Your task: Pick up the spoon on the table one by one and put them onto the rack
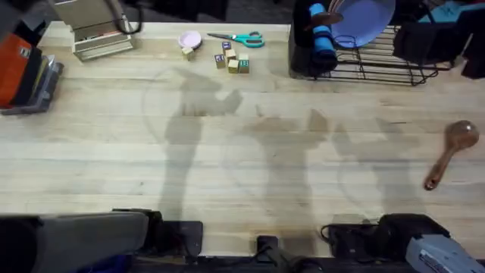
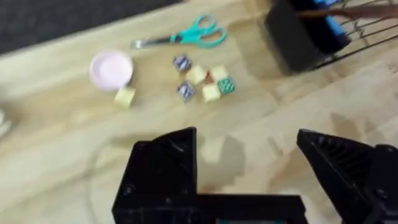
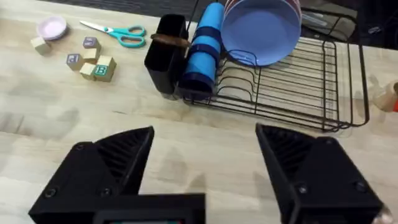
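The reddish-brown wooden spoon [image 1: 450, 154] lies near the table's [image 1: 250, 152] right edge, handle slanting toward the front edge, nearer the right gripper [image 3: 205, 171], whose jaws gape empty; the left gripper [image 2: 249, 168] is likewise spread.

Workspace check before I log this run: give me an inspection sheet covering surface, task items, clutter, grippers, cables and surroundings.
Surface: light wooden table, shadows across the middle.
Job's things: one reddish-brown spoon lies on the table at the right edge; black wire rack at the far right holds a lavender plate and a blue cup; a brown handle lies across the black holder.
Clutter: teal scissors, pink dish, letter blocks, beige tray far left.
Grippers: left gripper open, holding nothing; right gripper open, holding nothing.
Cables: one black cable loops by the right arm's base at the front edge, another by the beige tray.
Surroundings: orange and dark items at the far left edge.
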### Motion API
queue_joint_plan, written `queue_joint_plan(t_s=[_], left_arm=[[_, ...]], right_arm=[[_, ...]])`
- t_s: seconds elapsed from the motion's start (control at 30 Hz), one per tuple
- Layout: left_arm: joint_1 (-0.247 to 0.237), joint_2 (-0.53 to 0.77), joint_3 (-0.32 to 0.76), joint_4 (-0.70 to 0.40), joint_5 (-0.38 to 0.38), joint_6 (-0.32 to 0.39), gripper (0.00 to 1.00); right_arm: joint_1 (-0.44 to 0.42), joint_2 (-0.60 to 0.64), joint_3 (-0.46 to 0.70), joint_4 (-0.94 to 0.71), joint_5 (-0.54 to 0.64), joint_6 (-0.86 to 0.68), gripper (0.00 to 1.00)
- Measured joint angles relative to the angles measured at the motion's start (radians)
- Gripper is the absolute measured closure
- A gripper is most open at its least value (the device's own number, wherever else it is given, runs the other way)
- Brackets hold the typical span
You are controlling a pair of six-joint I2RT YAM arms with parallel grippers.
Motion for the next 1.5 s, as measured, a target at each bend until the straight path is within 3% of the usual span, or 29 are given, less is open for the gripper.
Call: queue_joint_plan(t_s=[0.2, 0.23, 0.8, 1.1, 1.37, 1.5], left_arm=[[0.107, -0.055, 0.000, -0.166, -0.002, 0.008, 0.007], [0.168, -0.056, 0.000, -0.267, -0.003, 0.021, 0.007], [0.190, -0.056, 0.000, -0.304, -0.003, 0.025, 0.007], [0.190, -0.056, 0.000, -0.307, -0.003, 0.025, 0.007], [0.190, -0.056, 0.028, -0.336, -0.004, 0.048, 0.008], [0.190, -0.056, 0.080, -0.366, -0.039, 0.076, 0.008]], right_arm=[[0.000, 0.000, 0.000, -0.032, 0.000, 0.000, 0.009], [0.000, 0.000, 0.000, -0.062, 0.000, 0.000, 0.009], [-0.033, 0.000, 0.000, -0.142, 0.036, 0.053, 0.009], [-0.201, 0.000, 0.000, -0.256, 0.171, 0.147, 0.009], [-0.425, 0.000, 0.000, -0.310, 0.233, 0.177, 0.009], [-0.543, 0.000, 0.000, -0.312, 0.240, 0.182, 0.009]])
